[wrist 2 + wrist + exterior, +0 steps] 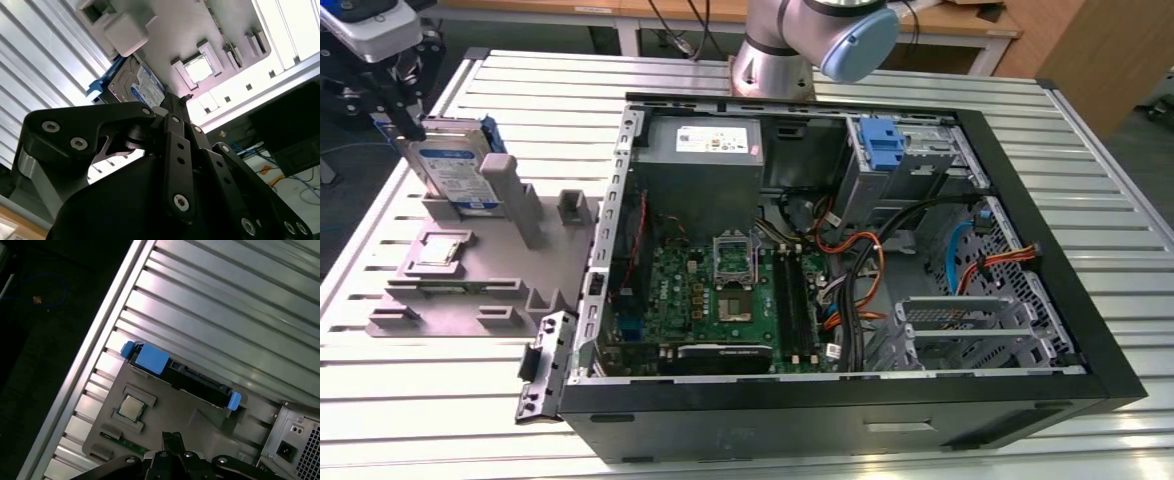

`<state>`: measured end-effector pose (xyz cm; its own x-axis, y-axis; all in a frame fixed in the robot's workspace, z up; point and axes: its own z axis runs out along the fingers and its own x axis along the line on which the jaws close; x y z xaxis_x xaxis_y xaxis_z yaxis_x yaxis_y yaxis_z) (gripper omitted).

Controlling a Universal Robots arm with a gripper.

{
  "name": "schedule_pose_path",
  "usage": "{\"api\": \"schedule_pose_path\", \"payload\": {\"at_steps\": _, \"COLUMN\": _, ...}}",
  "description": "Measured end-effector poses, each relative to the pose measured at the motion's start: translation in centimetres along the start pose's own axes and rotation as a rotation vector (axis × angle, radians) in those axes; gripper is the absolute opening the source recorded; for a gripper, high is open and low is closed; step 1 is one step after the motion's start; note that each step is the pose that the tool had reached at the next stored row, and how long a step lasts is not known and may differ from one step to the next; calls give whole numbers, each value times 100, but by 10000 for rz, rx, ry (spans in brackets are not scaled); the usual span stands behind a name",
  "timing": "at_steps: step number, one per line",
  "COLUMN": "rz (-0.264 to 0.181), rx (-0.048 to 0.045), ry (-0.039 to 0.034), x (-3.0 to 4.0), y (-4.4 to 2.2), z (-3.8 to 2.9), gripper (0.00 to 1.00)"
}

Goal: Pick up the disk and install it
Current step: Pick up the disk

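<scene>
We see the disk (455, 165) standing on edge in a slot of the grey fixture (454, 285), on the far part of the table (427, 410) at the exterior view's left, beside the open computer case (854, 405). It is a flat silver drive with a white-and-blue label and blue rails along its edges; in the first wrist view blue tabs cap both ends. The gripper (411, 122) hovers just above it, closed and holding nothing

Noted gripper (407, 122) cropped at exterior view's upper left corner, disk (450, 165) partly hidden behind grey post (520, 205), arm (781, 45) cut off by top edge.
</scene>
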<state>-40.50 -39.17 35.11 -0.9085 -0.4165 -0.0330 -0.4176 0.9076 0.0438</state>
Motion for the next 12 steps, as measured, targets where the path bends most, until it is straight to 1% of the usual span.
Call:
{"api": "schedule_pose_path", "payload": {"at_steps": 4, "rz": -644, "rx": -20, "ry": 30, "x": 0, "y": 0, "z": 0, "gripper": 10}}
{"api": "schedule_pose_path", "payload": {"at_steps": 12, "rz": -2071, "rx": -65, "ry": 97, "x": 0, "y": 0, "z": 1, "gripper": 10}}
